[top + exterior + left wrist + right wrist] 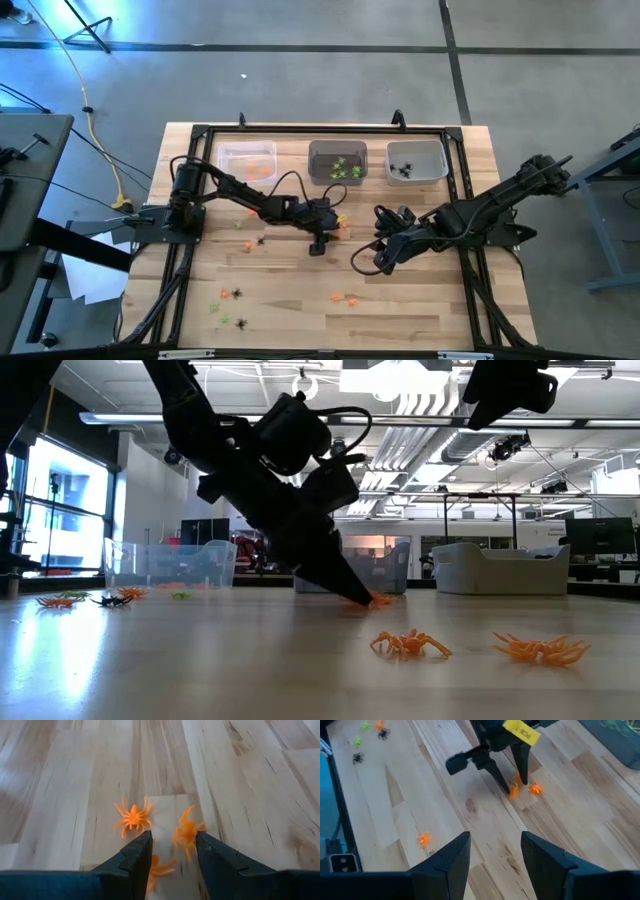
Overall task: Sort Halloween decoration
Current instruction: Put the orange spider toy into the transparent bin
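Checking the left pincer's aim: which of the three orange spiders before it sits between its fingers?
The small orange plastic spider partly hidden between the left pincer's open fingers; the other two lie beyond the fingertips.

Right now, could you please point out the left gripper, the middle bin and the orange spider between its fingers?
left gripper (172,855), left wrist view, gap between fingertips.
middle bin (318,152), high view, left rim.
orange spider (156,870), left wrist view, body.

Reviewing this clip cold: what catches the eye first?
The left gripper is down at mid-table, fingers open around a small orange spider, with two more orange ones just ahead of it. Three translucent bins line the table's far edge. The right gripper hangs open nearby, holding nothing.
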`<act>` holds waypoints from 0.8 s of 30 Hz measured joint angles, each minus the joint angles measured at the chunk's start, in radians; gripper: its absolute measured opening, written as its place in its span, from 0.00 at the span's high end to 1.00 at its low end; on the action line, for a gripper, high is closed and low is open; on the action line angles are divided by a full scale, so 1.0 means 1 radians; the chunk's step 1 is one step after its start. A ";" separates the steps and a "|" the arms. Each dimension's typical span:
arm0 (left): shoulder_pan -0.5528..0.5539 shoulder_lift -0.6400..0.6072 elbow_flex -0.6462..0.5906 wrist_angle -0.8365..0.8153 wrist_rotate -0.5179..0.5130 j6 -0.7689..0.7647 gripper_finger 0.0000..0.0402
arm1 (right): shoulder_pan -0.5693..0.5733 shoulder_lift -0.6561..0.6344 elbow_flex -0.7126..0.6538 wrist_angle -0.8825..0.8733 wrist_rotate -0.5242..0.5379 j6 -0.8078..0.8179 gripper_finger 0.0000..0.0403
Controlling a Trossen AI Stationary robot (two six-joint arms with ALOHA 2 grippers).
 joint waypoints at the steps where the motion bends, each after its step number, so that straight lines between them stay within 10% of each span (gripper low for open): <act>1: 0.000 0.006 0.000 0.008 0.000 0.000 0.65 | 0.000 0.000 0.000 0.000 0.000 0.000 0.57; 13: 0.000 0.027 0.001 0.029 -0.002 -0.060 0.68 | 0.000 0.000 0.000 0.000 0.000 0.000 0.57; 24: 0.001 0.031 -0.001 0.052 -0.006 -0.171 0.96 | 0.000 0.000 0.000 0.001 0.000 0.000 0.57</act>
